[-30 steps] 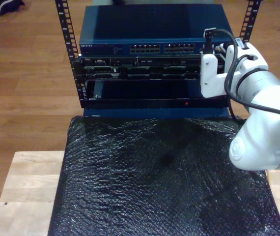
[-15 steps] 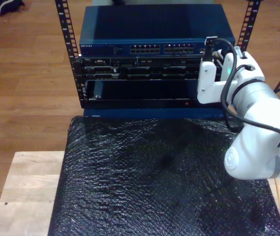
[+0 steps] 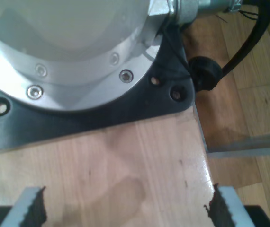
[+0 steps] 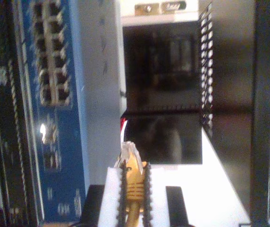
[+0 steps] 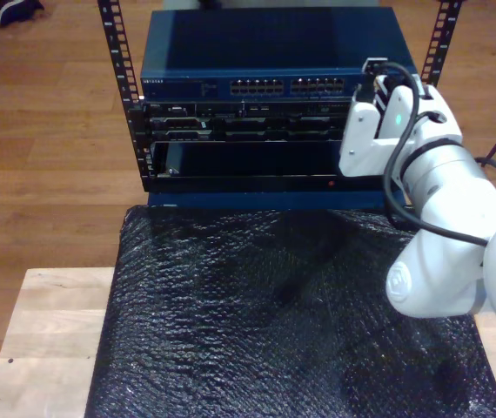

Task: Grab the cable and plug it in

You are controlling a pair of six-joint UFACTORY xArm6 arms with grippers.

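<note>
Now my second gripper [image 4: 134, 189] pinches the orange-yellow network cable [image 4: 134, 182], clear plug toward the blue metal switch [image 5: 274, 65] at twelve o'clock; a tilted plug could jam. My first gripper [image 3: 125, 208] gapes empty.

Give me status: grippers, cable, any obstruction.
My second gripper shut on the cable, clear plug tip forward, facing the blue switch. My first gripper open over bare wood. Nothing seen blocking the ports.
</note>
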